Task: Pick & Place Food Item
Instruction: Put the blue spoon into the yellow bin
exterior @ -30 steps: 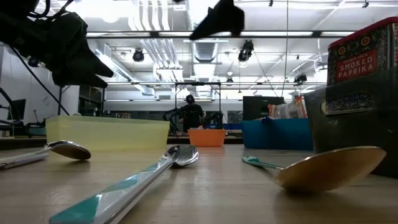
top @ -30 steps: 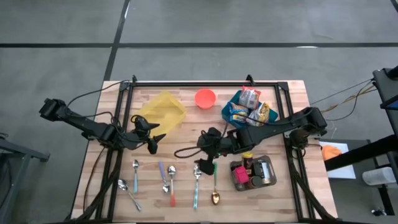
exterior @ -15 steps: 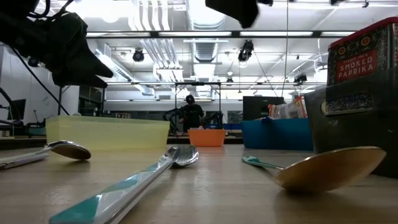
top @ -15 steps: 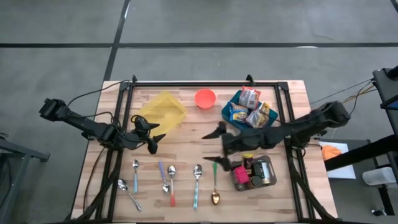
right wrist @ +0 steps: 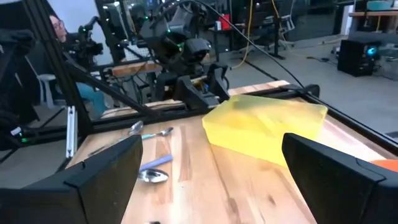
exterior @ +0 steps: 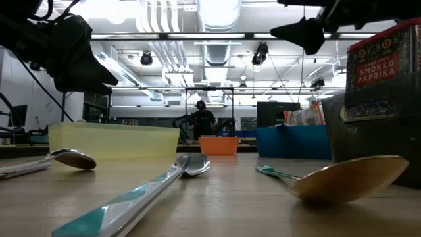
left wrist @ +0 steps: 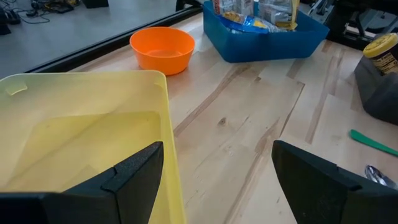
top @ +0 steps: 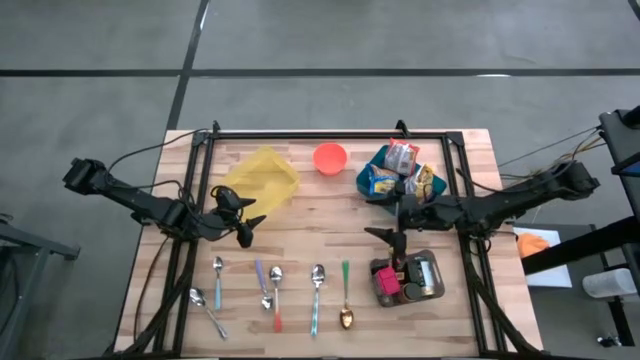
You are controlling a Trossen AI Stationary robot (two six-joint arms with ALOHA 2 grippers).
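Wooden slats form the surface (top: 310,215), where the blue bin (top: 372,187) of packaged snacks (top: 402,158) sits near the far right corner, the right tool (top: 392,238) hovers released beside it, and the left tool (top: 243,212) waits released by the yellow container (top: 262,180).

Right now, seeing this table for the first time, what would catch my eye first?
Probably the row of metal spoons with coloured handles along the wooden table's near edge. Behind them sit a translucent yellow plastic tub, a small orange bowl and a blue bin of snack packets. Two dark arms reach in from either side.
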